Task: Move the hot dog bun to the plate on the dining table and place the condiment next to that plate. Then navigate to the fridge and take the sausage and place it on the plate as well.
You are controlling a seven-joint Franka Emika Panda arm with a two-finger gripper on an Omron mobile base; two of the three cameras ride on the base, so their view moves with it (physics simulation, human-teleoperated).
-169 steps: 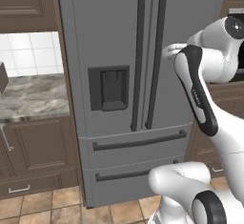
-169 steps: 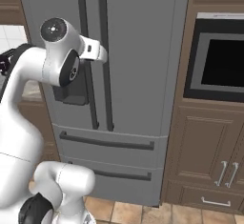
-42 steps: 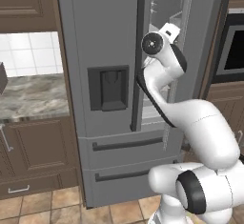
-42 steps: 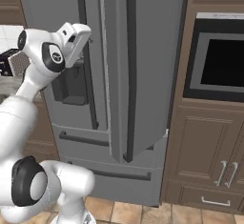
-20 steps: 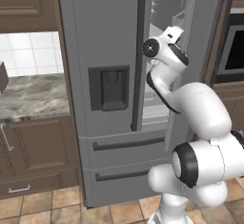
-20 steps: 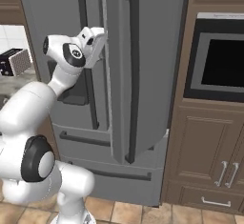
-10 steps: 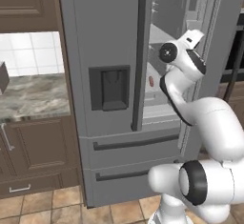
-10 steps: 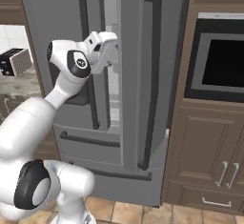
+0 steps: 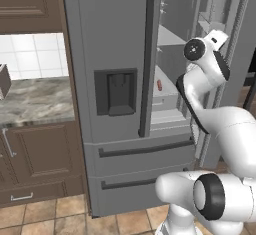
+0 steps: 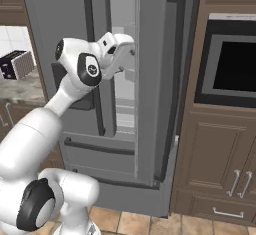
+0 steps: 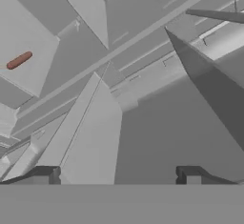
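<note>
1. Fridge [image 9: 115, 54]: right door [image 10: 167, 79] swung out, left door shut. The open side exposes grey inner shelves [image 9: 167, 74], which gives the arm a way in.
2. Sausage [image 9: 159, 85]: small reddish oblong lying flat on a shelf, about mid-height in the left base view. In the hand view it sits far upper left [image 11: 19, 60], well off the end effector's line, so the hand is not yet aimed at it.
3. End effector [image 11: 119, 175]: the two dark tips stand wide apart, nothing between them. Empty. In the right base view it is held up at the gap between the doors [image 10: 120, 46], level with the upper shelves; I judge it is pushing the right door further open from inside.
4. Arm rises from the base, elbow bent, wrist at the door opening; near the door edge but contact cannot be made out.
5. Step in hand, as judged: swing the fridge's right door wider open. Reaching for the sausage afterwards needs the wrist to turn toward the sausage and drop to its shelf.
6. Risk: shelves are close-set; wide tips may catch a shelf lip. The sausage is round and may roll if nudged.
7. Bench [image 9: 30, 99] at left, marble top; not part of this step.
</note>
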